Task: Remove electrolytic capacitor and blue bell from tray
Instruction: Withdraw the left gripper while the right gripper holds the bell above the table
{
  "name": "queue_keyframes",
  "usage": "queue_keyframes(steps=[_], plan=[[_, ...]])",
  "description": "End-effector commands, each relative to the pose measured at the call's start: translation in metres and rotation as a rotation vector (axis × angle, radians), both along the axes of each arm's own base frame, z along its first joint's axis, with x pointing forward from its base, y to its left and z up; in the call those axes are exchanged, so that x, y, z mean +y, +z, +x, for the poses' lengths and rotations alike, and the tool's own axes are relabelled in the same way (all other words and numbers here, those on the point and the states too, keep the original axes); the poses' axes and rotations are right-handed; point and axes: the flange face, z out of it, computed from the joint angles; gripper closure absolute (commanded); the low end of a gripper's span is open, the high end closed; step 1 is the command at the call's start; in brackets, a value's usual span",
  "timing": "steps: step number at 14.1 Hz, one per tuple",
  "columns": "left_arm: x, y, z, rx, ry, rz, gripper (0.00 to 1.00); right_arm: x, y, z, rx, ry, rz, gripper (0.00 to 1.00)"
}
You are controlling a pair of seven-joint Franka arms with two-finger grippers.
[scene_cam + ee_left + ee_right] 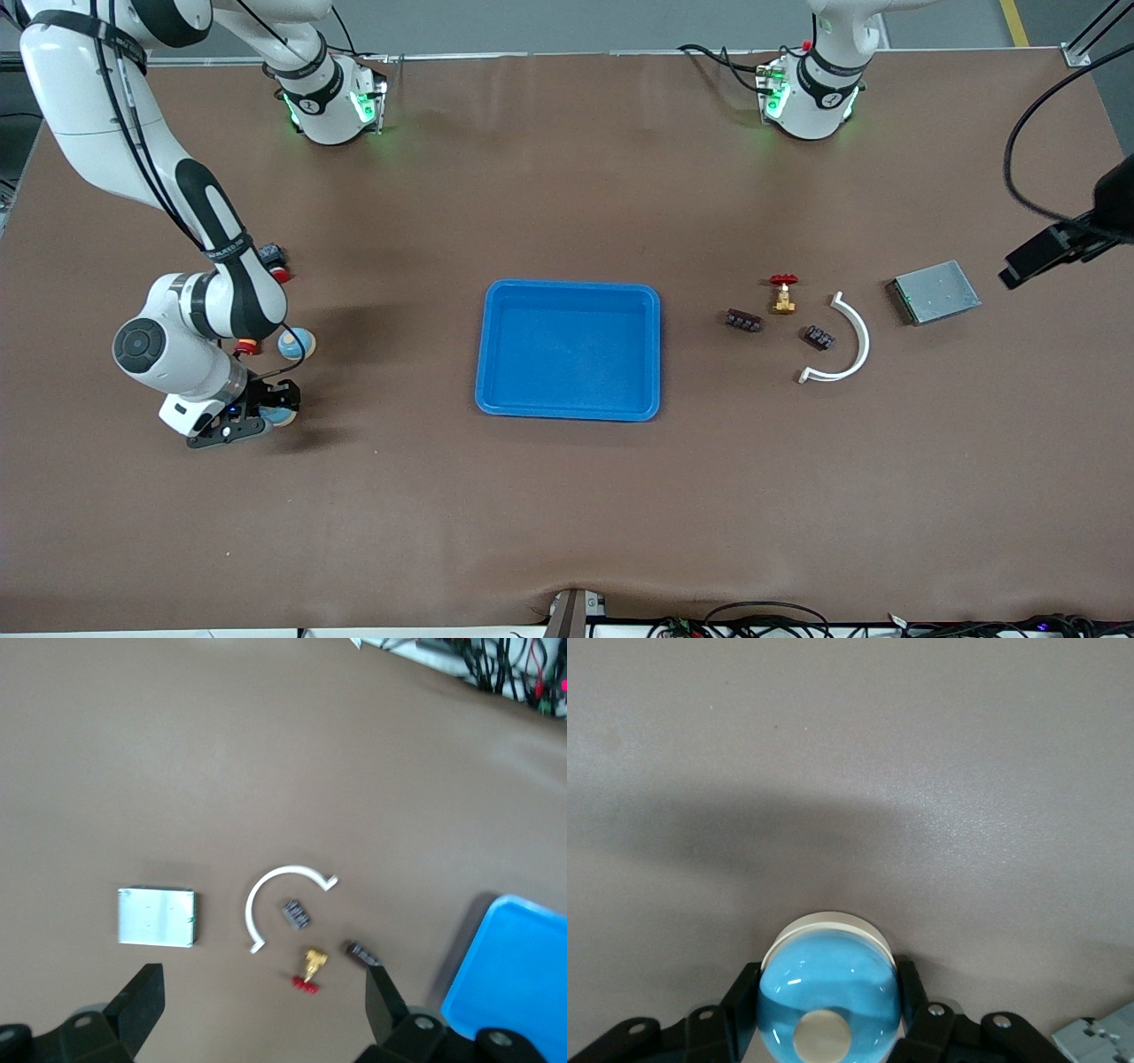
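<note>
My right gripper (266, 409) is down at the table near the right arm's end, its fingers closed on the sides of a blue bell (830, 994) with a cream button and cream base. A second blue bell (297, 341) stands beside the right wrist, farther from the front camera. Two small dark capacitors (743, 320) (819, 338) lie toward the left arm's end; they also show in the left wrist view (361, 952) (297, 914). My left gripper (1054, 252) hangs open and empty, high over the table beside a metal box (935, 291); its fingers (142, 1001) stand wide apart.
A blue tray (571, 285) sits mid-table, its corner in the left wrist view (514, 983). A brass valve with a red handle (783, 293) and a white curved strip (850, 341) lie by the capacitors. Small red parts (248, 347) (276, 259) lie near the right arm.
</note>
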Motion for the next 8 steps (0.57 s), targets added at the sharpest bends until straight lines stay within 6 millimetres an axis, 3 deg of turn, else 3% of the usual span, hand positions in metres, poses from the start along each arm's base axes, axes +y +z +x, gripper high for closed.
queue_keyframes(steps=[1,4,7,8], plan=[[0.003,0.008,-0.026,0.018,-0.069,-0.010,0.00,-0.004,0.000,0.000,-0.009,0.001,0.019,1.00],[0.002,0.004,-0.032,0.031,-0.109,0.008,0.00,-0.007,-0.001,0.000,-0.008,-0.006,0.020,1.00],[-0.012,0.005,-0.037,0.038,-0.155,0.048,0.00,-0.007,-0.001,0.000,-0.008,-0.008,0.021,1.00],[-0.015,0.005,-0.040,0.039,-0.161,0.050,0.00,-0.006,-0.001,0.000,-0.008,-0.010,0.021,0.26]])
